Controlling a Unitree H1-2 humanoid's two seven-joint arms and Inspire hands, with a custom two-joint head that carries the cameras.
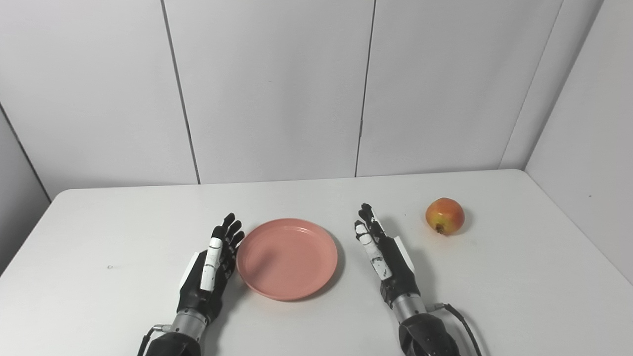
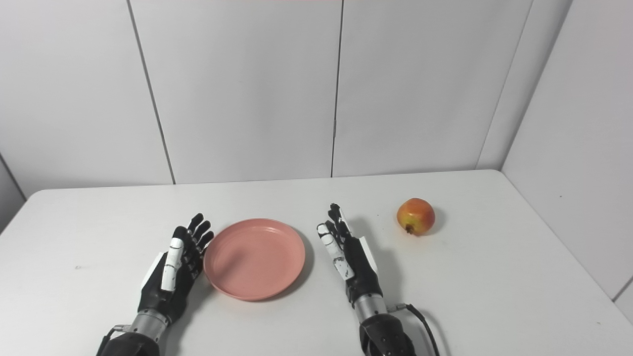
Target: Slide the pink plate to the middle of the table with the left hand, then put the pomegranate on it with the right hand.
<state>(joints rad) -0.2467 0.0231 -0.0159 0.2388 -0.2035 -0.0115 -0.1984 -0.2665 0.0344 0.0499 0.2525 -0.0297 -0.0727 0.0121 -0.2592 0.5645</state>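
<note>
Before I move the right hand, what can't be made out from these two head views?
- Left hand and pink plate: touching or just beside, unclear in both views.
- Pomegranate: its far side and underside are hidden by the fruit itself.
- Both forearms: cut off by the bottom edge.
- Right hand: seen edge-on, palm hidden.
</note>
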